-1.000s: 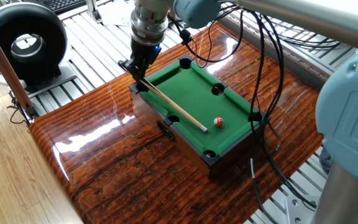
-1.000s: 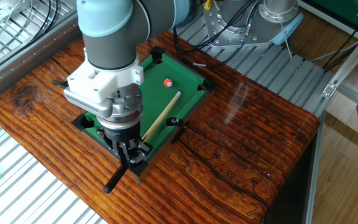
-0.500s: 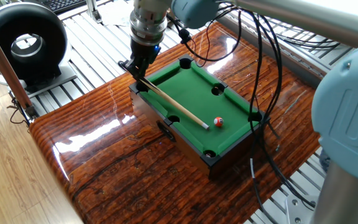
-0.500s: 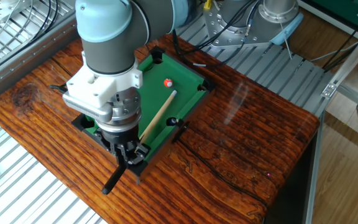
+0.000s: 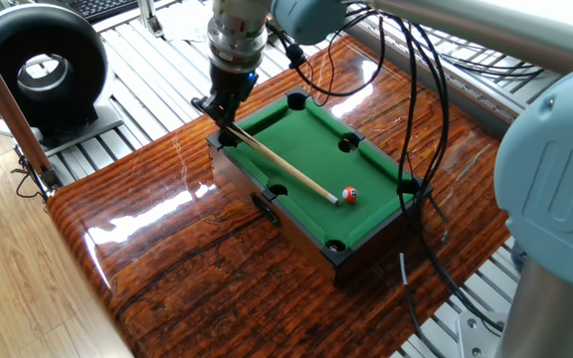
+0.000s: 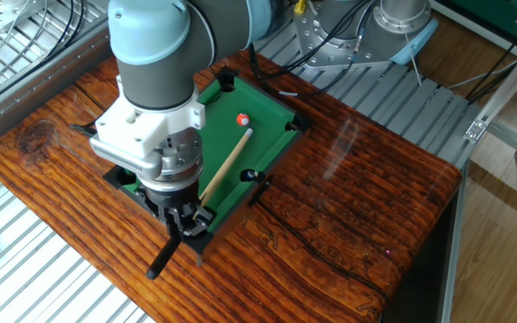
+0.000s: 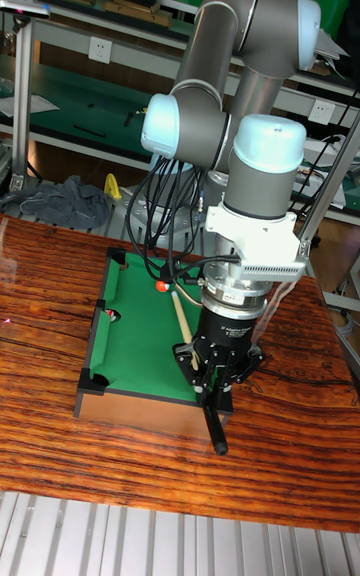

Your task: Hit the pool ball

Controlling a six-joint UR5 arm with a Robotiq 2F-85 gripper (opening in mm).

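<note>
A small green pool table (image 5: pixel 306 149) sits on the glossy wooden tabletop. The pool ball (image 5: pixel 348 195), orange-red with a pale spot, lies on the felt near the right end; it also shows in the other fixed view (image 6: pixel 242 118) and the tall view (image 7: pixel 162 287). My gripper (image 5: pixel 223 109) hangs over the table's left corner, shut on a wooden cue stick (image 5: pixel 282 167). The cue slants across the felt, and its pale tip lies right beside the ball; I cannot tell if they touch. The cue's black butt (image 6: pixel 162 262) sticks out behind the gripper (image 6: pixel 183 221).
Black pocket holes (image 5: pixel 347 144) ring the felt. A black round device (image 5: pixel 40 70) stands on the slatted metal bench at the back left. Cables (image 5: pixel 421 149) hang down beside the pool table's right end. The wooden tabletop (image 5: pixel 197 268) extends in front.
The gripper has swung the cue sideways over the felt, bringing its tip closer to the ball. The ball has not visibly moved.
</note>
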